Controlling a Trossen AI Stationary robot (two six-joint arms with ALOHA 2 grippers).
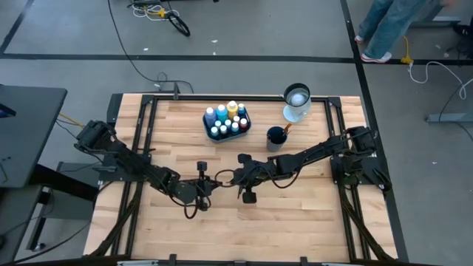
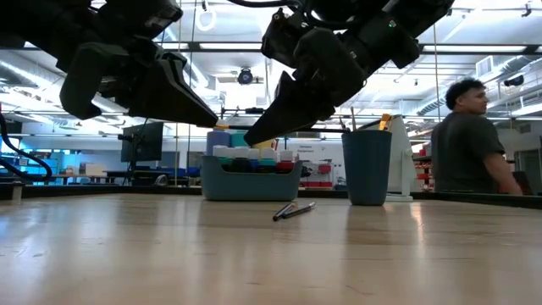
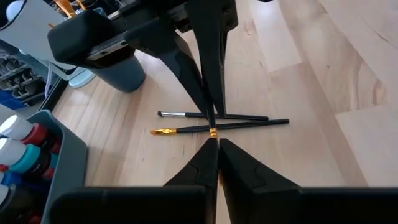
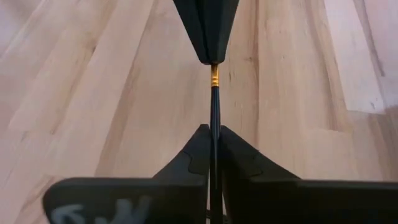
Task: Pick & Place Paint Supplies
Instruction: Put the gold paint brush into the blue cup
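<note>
Right wrist view: the right gripper (image 4: 212, 134) was closed on a thin dark brush (image 4: 213, 99) with a gold band, and the left gripper (image 4: 208, 59) pinched its other end. Two more brushes (image 3: 217, 122) lay side by side on the wooden table (image 3: 323, 93) below.

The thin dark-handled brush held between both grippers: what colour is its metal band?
Gold, clearest in the right wrist view.
</note>
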